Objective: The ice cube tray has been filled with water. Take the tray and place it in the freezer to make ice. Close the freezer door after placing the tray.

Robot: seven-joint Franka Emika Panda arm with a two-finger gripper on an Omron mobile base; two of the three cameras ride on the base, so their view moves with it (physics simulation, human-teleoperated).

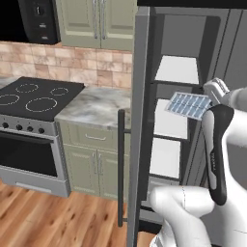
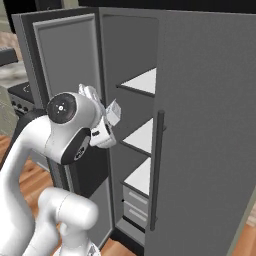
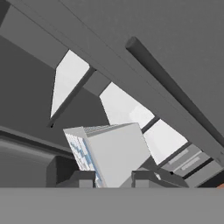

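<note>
My gripper [image 1: 209,100] is shut on one end of the ice cube tray [image 1: 188,104], a flat white tray that hangs tilted in front of the open freezer [image 1: 176,91], about level with its middle white shelf [image 1: 171,120]. The water [image 1: 185,102] shows as pale blue squares across the cells. In the hand view the tray [image 3: 114,155] stands on edge between the fingertips [image 3: 83,178], its blue cells [image 3: 81,151] facing left. The freezer door [image 1: 141,106] stands swung wide open, seen edge-on with its dark bar handle [image 1: 121,164]. From the right, its inner panel [image 2: 65,55] is behind my arm.
The fridge's other grey door [image 2: 210,125] is closed, with a dark handle [image 2: 159,170] just right of the opening. Grey drawers [image 2: 133,205] sit under the lowest shelf. A marble counter [image 1: 96,103], a black stove [image 1: 34,94] and green cabinets [image 1: 94,166] lie left of the door.
</note>
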